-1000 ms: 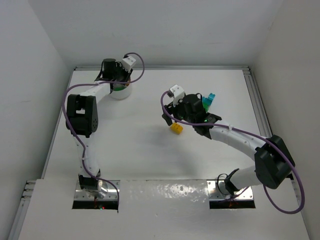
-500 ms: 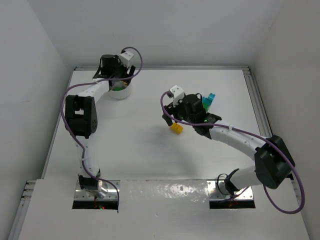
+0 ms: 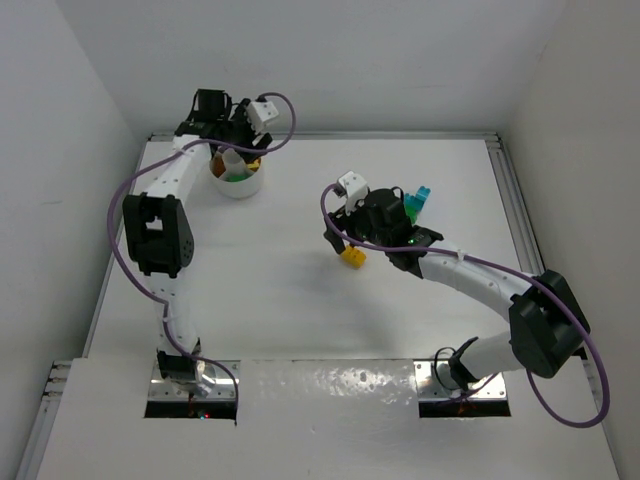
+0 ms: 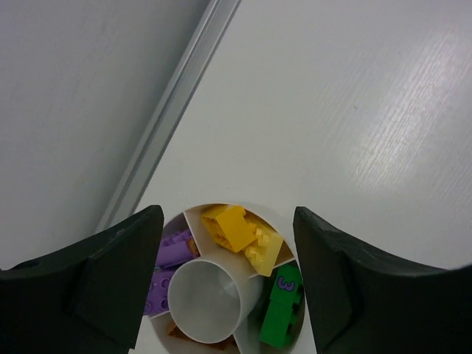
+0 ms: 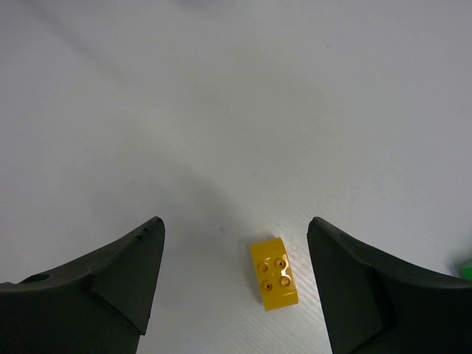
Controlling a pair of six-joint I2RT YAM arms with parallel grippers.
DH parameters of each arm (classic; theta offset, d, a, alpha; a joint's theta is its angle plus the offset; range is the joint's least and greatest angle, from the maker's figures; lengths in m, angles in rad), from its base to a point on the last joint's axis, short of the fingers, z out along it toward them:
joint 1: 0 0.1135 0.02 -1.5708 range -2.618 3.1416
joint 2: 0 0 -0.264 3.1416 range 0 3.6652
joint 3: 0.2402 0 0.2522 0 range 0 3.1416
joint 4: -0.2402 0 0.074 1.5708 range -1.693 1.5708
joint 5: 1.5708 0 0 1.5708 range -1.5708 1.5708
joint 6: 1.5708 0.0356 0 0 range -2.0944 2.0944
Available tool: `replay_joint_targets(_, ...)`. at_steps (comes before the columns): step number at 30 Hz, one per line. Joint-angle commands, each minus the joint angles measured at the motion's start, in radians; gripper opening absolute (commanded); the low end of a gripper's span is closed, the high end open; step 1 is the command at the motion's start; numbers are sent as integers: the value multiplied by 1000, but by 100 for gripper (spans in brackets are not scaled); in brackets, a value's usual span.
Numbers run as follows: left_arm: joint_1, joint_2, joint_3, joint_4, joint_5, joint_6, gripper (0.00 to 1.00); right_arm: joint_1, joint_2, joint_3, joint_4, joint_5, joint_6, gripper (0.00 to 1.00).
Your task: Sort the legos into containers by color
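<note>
- I am holding my right gripper [image 5: 236, 221] nearest the arm bases, well above the white table [image 5: 221, 88]. Its two fingers [image 5: 96, 287] are standing spread wide, with nothing between them.
- One yellow brick [image 5: 273, 273], four studs up, is lying flat on the table below that gap. It is touching neither finger.
- Just beyond my right wrist, teal bricks [image 3: 420, 195] and one green brick [image 3: 409, 212] are sitting together. My wrist is covering part of the group, so I cannot count the teal ones. My wrist camera is catching only a green sliver at its right edge.
- Farthest off, one round white bowl [image 3: 255, 186] is standing near the table's far left corner, beside the metal rail [image 4: 181, 103].
- I am hanging my left gripper [image 4: 227, 214] directly above the bowl, fingers apart and gripping nothing.
- Around the bowl's round centre cup [image 4: 210, 299], the compartments are holding sorted pieces:
  - two yellow legos [image 4: 230, 225] in one section;
  - one green lego [image 4: 284, 306] with a purple mark in the next;
  - purple legos [image 4: 175, 249], at least two, partly behind my left finger.
- An orange-brown sliver [image 4: 173, 330] is showing at the frame's lower edge, which is cutting the bowl off. I cannot tell how many pieces are there.
</note>
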Motion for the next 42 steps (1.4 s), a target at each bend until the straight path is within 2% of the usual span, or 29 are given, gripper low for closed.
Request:
replay_joint_targets(1, 20, 24, 70, -151, 83, 138, 69, 3, -33, 25, 17, -24, 11, 77)
replay_joint_targets(4, 18, -48, -11, -144, 178, 173, 66, 3, -39, 28, -9, -10, 37, 77)
replay_joint_targets(5, 12, -115, -52, -125, 193, 177, 64, 2, -46, 30, -20, 40, 55, 77)
replay_joint_targets(7, -22, -182, -159, -36, 198, 97, 57, -13, -52, 31, -70, 64, 89, 76)
replay_joint_targets(11, -107, -245, -200, -231, 235, 235, 57, -96, -98, -31, -136, 62, 193, 75)
replay_joint_targets(14, -201, -227, -237, -324, 255, 332, 70, -229, -177, -128, -152, 10, 273, 77)
replay_joint_targets(17, -331, -187, -280, -386, 311, 464, 77, -319, -274, -183, -211, 67, 270, 78)
replay_joint_targets(18, -357, -174, -293, -384, 319, 501, 77, -331, -286, -193, -225, 71, 258, 78)
replay_joint_targets(19, -412, -146, -300, -368, 322, 497, 77, -337, -296, -197, -242, 73, 252, 78)
replay_joint_targets(22, -488, -84, -316, -264, 331, 454, 77, -346, -325, -219, -285, 55, 236, 78)
replay_joint_targets(25, -509, -15, -278, -219, 334, 437, 77, -348, -369, -249, -287, 32, 235, 78)
replay_joint_targets(28, -517, 55, -203, -298, 309, 481, 77, -348, -412, -285, -277, 19, 232, 78)
replay_joint_targets(32, -531, 106, -207, -317, 243, 507, 77, -348, -435, -303, -277, 15, 218, 78)
replay_joint_targets(37, -549, 99, -276, -112, 172, 363, 68, -346, -434, -303, -265, 10, 218, 77)
replay_joint_targets(42, -549, 93, -267, -85, 186, 317, 51, -346, -431, -296, -265, 12, 209, 77)
